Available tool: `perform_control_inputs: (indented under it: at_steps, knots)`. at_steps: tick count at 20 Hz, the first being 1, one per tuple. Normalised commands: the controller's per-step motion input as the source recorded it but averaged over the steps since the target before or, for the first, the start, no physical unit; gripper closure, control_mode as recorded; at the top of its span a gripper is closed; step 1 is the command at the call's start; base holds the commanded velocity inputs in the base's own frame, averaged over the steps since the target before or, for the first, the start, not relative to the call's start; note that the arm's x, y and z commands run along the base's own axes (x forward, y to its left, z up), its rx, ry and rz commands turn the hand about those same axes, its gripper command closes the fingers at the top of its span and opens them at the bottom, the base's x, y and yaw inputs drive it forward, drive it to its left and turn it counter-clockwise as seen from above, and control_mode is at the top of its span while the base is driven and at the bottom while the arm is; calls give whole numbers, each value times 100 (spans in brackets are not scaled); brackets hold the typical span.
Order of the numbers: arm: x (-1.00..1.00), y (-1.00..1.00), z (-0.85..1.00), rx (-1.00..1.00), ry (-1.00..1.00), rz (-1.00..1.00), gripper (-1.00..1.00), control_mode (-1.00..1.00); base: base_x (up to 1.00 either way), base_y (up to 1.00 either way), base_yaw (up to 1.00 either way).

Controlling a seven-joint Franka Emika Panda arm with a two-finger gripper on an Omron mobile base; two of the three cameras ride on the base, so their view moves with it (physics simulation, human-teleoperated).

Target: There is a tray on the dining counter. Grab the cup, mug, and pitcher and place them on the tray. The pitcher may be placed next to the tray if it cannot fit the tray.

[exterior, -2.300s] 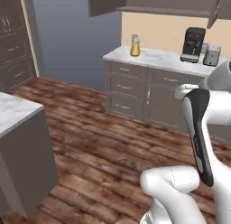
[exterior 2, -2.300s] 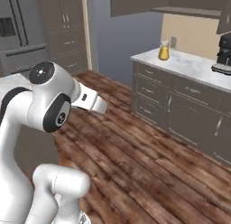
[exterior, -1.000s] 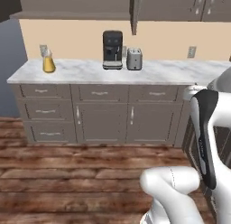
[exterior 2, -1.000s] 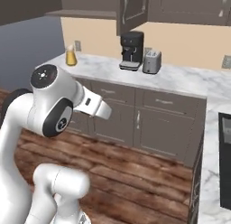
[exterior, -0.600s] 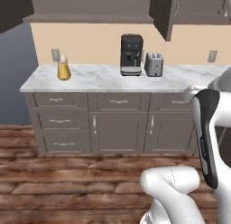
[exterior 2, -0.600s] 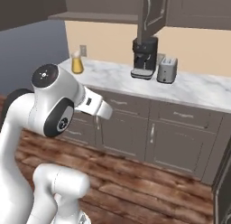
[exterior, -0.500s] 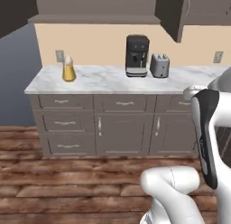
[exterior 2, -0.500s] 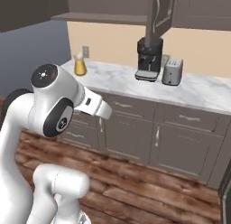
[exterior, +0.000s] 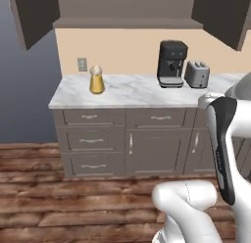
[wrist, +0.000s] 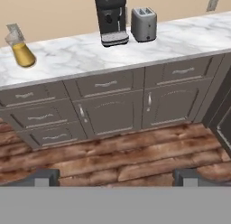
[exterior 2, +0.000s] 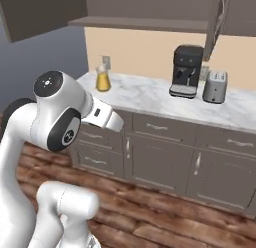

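Observation:
The pitcher (exterior: 96, 80) is amber-yellow with a pale clear top and stands upright near the left end of a marble worktop (exterior: 137, 93). It is also at the left in the right base view, pitcher (exterior 2: 102, 79), and at the upper left of the hand view, pitcher (wrist: 20, 49). My gripper (wrist: 116, 177) is open with nothing between its fingers, high above the wood floor and well short of the worktop. The tray, dining counter, cup and mug are out of view.
A black coffee machine (exterior: 171, 64) and a silver toaster (exterior: 196, 74) stand on the worktop right of the pitcher. Grey drawers and cabinet doors (wrist: 113, 110) front it. Wall cabinets with open doors (exterior: 218, 14) hang above. Wood floor (exterior: 73, 207) lies between me and the cabinets.
The base has driven and turned, so the whole picture has shifted: the worktop with the pitcher now faces me closer. The gripper stays open.

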Motion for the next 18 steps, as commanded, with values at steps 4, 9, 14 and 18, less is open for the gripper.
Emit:
perform_control_inputs:
  at_steps: [4,9,14,18]
  knots:
    - [0,0,0,0,0,0,-100,100,54,62,-7]
    - [0,0,0,0,0,0,-100,100,61,38,-8]
    - [0,0,0,0,0,0,-100,100,62,20,-7]
    - [0,0,0,0,0,0,-100,100,58,16,-6]
